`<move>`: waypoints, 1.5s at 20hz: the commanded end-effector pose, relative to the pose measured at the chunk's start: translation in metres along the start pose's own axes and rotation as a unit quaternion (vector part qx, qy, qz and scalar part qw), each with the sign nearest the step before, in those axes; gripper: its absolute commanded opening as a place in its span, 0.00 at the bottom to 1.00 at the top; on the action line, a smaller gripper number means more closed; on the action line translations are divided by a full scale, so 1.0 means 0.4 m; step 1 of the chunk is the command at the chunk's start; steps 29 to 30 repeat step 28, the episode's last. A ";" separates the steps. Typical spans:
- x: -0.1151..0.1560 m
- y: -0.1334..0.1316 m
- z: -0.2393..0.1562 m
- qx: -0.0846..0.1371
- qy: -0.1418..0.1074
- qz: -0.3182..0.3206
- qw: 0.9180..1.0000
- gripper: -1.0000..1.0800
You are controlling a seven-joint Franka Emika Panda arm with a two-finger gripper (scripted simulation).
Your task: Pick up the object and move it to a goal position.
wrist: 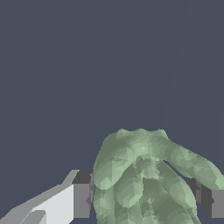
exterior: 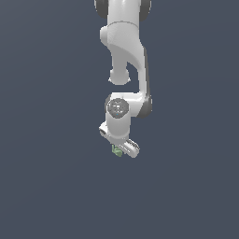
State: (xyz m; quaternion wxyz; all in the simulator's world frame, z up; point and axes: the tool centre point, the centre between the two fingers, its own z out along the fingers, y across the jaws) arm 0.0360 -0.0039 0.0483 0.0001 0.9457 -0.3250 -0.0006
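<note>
The object [exterior: 116,151] is a tiny pale-green lumpy clump that peeks out under the white gripper [exterior: 118,150] in the exterior view. In the wrist view the object [wrist: 144,179] is large and mottled green, and it sits between the two fingers. One finger [wrist: 74,199] is white with a dark pad that touches the clump's side. The other finger [wrist: 209,199] is grey and is partly hidden behind the clump. The gripper is shut on the object.
The white arm [exterior: 126,51] hangs down from the top of the exterior view over a plain dark blue-grey surface [exterior: 46,177]. Nothing else shows in either view.
</note>
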 end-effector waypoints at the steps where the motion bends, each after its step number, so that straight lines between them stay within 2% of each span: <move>1: 0.012 0.010 -0.015 0.000 0.001 0.001 1.000 0.00; 6: 0.059 0.048 -0.076 0.000 0.001 0.001 1.000 0.00; 19: 0.232 0.181 -0.292 0.000 0.001 0.001 1.000 0.00; 30: 0.269 0.205 -0.334 0.000 0.001 0.001 1.000 0.00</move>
